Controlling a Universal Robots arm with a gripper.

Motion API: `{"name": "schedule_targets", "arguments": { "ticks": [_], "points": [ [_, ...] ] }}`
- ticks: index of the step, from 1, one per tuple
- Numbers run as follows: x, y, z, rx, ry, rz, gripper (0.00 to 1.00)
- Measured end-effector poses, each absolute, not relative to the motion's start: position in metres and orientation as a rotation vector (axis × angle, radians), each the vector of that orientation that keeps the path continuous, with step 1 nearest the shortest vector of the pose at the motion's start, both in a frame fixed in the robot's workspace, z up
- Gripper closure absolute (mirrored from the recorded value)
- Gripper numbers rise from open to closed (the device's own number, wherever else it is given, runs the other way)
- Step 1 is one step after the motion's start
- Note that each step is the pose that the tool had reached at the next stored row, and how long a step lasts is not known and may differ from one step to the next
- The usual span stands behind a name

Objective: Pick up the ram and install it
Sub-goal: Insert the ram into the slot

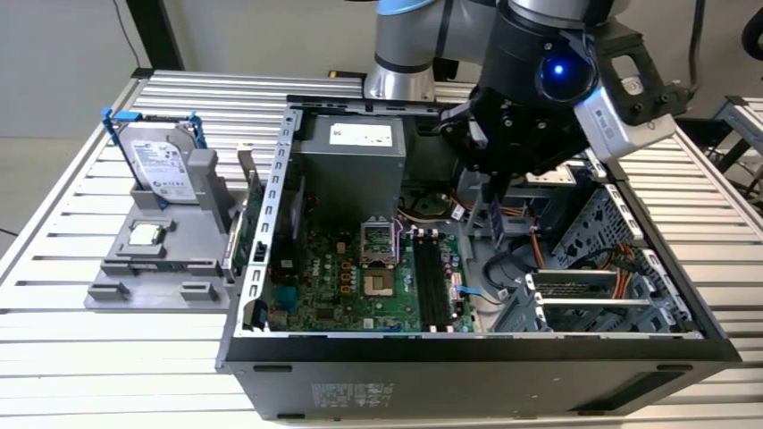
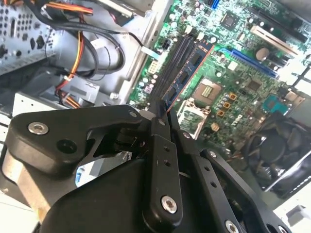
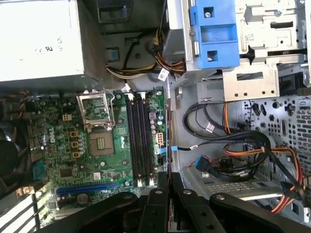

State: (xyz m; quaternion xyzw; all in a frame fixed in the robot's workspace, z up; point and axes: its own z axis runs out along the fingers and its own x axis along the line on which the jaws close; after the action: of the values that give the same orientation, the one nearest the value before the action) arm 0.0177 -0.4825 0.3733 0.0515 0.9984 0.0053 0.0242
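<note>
One arm (image 1: pixel 403 54) is seen above an open computer case (image 1: pixel 477 371), which lies on its side on a slatted metal table (image 1: pixel 71 357). The gripper (image 1: pixel 495 188) sits within the upper part of the case and is closed on the ram (image 1: pixel 498 222). The ram is held by one end and hangs lengthwise below the gripper, clear of the motherboard (image 1: pixel 346 277).

In the second wrist view the gripper (image 2: pixel 160 114) is noted clamped on the near end of the ram (image 2: pixel 188 70). The ram is a dark stick with a row of black chips and a reddish edge, and it extends away from the fingers (image 2: pixel 162 145). In the first wrist view the ram (image 3: pixel 168 141) is seen edge-on as a thin line, just beside the black memory slots (image 3: pixel 138 141) and over the board's margin. It is not seated in any slot. In the exterior view the ram is placed to the exterior view's right of the memory slots (image 1: pixel 431 284).

The processor socket (image 3: pixel 98 141) is recorded on the other side of the slots from the ram. A grey power supply (image 1: pixel 352 152) is mounted at the end of the case nearest the arm's base. Well apart, on the exterior view's left, a silver hard drive with blue rails (image 1: pixel 161 165) stands on edge in a grey fixture (image 1: pixel 155 268) on the table.
</note>
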Motion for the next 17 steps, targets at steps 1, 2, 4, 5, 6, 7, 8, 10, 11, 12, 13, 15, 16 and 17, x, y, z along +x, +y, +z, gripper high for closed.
{"name": "schedule_targets", "arguments": {
  "ticks": [1, 2, 4, 5, 6, 7, 8, 10, 11, 12, 13, 15, 16, 17],
  "points": [
    [0.018, -0.483, 0.373, 0.146, 3.098, 0.016, 1.0],
    [0.018, -0.482, 0.373, 0.132, 3.104, 0.016, 1.0],
    [0.018, -0.483, 0.37, 0.095, 3.108, 0.016, 1.0],
    [0.018, -0.483, 0.369, 0.088, 3.109, 0.016, 1.0],
    [0.017, -0.483, 0.367, 0.087, 3.109, 0.016, 1.0],
    [0.016, -0.483, 0.365, 0.087, 3.109, 0.016, 1.0],
    [0.015, -0.482, 0.363, 0.087, 3.109, 0.016, 1.0],
    [0.014, -0.482, 0.359, 0.1, 3.108, 0.015, 1.0],
    [0.014, -0.481, 0.358, 0.114, 3.108, 0.013, 1.0],
    [0.013, -0.481, 0.356, 0.127, 3.107, 0.013, 1.0],
    [0.013, -0.481, 0.354, 0.14, 3.107, 0.013, 1.0],
    [0.013, -0.481, 0.35, 0.167, 3.105, 0.012, 1.0],
    [0.013, -0.481, 0.348, 0.178, 3.105, 0.012, 1.0],
    [0.013, -0.481, 0.347, 0.182, 3.104, 0.012, 1.0]
  ]
}}
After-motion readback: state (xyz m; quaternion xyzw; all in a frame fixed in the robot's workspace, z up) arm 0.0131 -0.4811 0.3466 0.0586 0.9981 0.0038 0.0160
